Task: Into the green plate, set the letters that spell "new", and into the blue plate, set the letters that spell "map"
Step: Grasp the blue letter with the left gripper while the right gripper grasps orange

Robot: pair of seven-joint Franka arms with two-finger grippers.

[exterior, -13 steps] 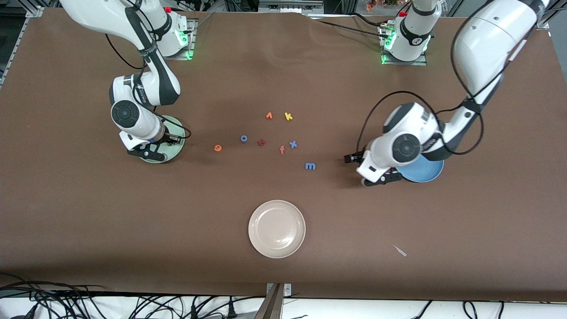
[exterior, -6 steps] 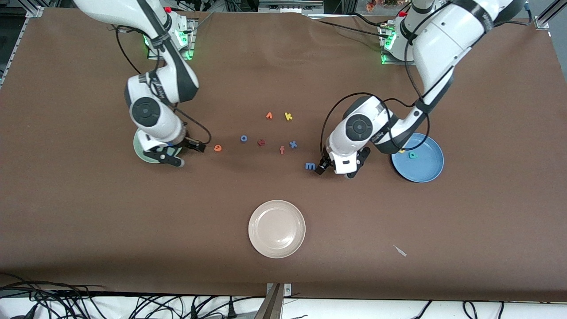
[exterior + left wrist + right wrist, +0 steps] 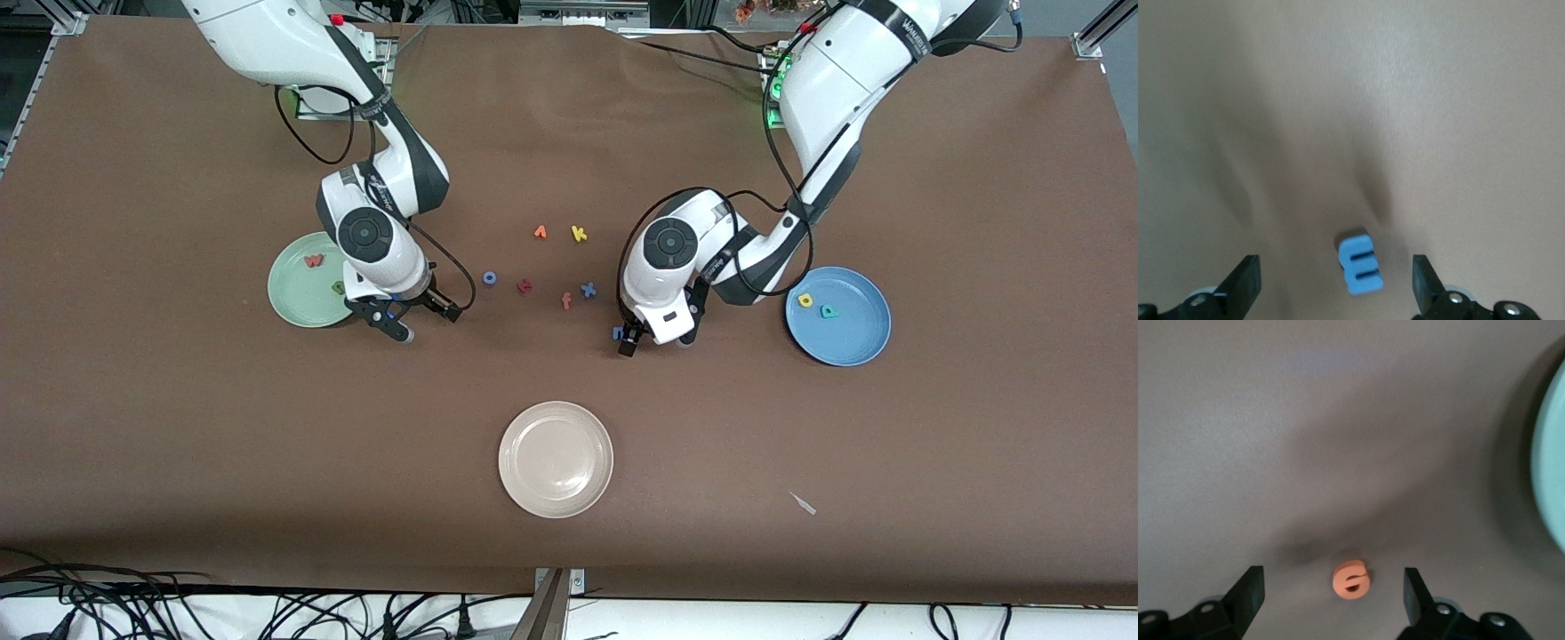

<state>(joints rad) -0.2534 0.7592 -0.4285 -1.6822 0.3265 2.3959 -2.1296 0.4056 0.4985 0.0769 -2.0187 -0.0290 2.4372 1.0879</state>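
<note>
The green plate holds the pinkish-red "w" and the green "n". My right gripper is open, low over the table beside that plate. The orange "e" lies between its fingers, untouched, and is hidden in the front view. The blue plate holds the yellow "a" and the teal "p". My left gripper is open over the blue "m", which lies on the table between its fingers without touching them.
Between the two grippers lie a blue "o", a dark red letter, an orange "f", a blue "x", an orange "v"-like letter and a yellow "k". A beige plate sits nearer the camera.
Both arms have swung from over their plates toward the middle. The right gripper has opened and now straddles the orange "e". The left gripper now straddles the blue "m".
</note>
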